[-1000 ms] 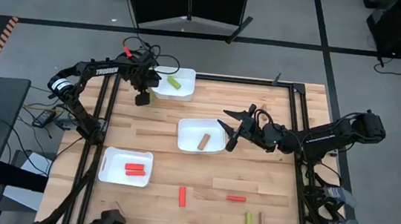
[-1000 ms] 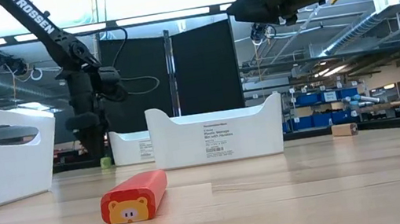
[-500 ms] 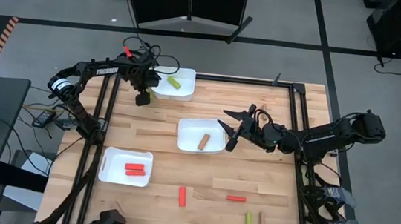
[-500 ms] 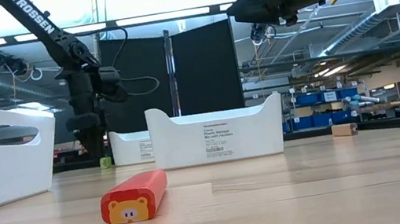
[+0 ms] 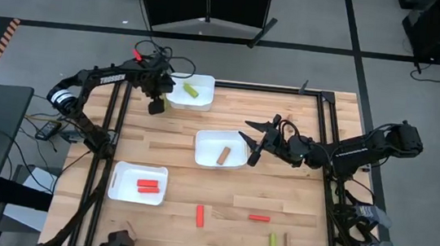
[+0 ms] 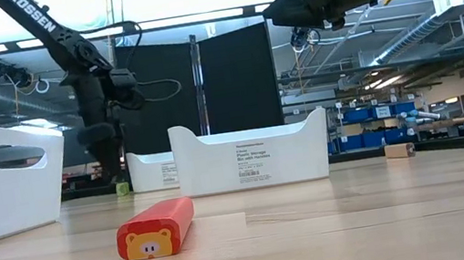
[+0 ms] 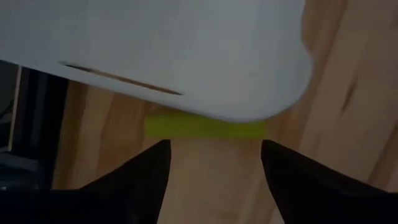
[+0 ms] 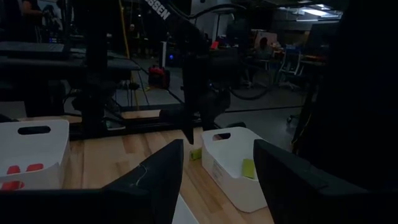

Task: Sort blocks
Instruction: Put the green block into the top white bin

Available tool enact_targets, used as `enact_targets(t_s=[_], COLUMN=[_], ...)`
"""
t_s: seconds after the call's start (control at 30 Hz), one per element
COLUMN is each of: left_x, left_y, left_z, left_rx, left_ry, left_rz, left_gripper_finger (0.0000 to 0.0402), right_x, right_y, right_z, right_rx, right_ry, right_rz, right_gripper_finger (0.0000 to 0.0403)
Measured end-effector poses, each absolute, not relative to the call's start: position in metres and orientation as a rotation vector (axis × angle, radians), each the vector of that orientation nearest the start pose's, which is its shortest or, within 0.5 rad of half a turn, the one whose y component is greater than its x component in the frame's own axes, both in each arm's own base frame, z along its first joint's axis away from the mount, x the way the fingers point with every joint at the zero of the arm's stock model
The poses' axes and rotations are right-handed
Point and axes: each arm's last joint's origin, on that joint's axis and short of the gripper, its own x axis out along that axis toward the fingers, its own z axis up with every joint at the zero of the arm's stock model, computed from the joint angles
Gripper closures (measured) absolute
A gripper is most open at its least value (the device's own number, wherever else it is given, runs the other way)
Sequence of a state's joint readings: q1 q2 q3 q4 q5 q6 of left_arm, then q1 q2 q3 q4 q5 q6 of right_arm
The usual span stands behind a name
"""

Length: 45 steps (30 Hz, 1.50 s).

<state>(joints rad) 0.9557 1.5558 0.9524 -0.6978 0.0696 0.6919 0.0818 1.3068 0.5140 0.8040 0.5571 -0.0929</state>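
the left tool (image 5: pixel 156 106) hangs released directly over a yellow-green block (image 7: pixel 205 127) lying against the far tray (image 5: pixel 199 100), apparently lining up a grasp. the right tool (image 5: pixel 252 145), also released, waits beside the middle tray (image 5: pixel 200 154).

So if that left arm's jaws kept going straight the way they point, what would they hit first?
Probably the yellow-green block lying on the table against the white tray; the left gripper is open and aimed at it.
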Motion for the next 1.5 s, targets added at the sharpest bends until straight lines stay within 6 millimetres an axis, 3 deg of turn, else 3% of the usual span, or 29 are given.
enact_targets(t_s=[0.27,0.93,1.5], left_x=[0.163,0.164,0.175], left_y=[0.225,0.223,0.215], left_z=[0.184,0.183,0.182], left_rx=[-0.238,-0.625,-0.679], left_ry=[1.264,1.176,1.156], left_rz=[0.406,0.717,0.825], left_gripper_finger=[0.0154,0.0122,0.0121], right_x=[0.259,0.259,0.259], right_y=[0.006,0.006,0.006], right_z=[0.227,0.227,0.227], right_rx=[-0.087,-0.084,-0.084], right_ry=[0.011,0.010,0.009], right_rz=[-0.475,-0.475,-0.476], right_gripper_finger=[0.0196,0.0196,0.0196])
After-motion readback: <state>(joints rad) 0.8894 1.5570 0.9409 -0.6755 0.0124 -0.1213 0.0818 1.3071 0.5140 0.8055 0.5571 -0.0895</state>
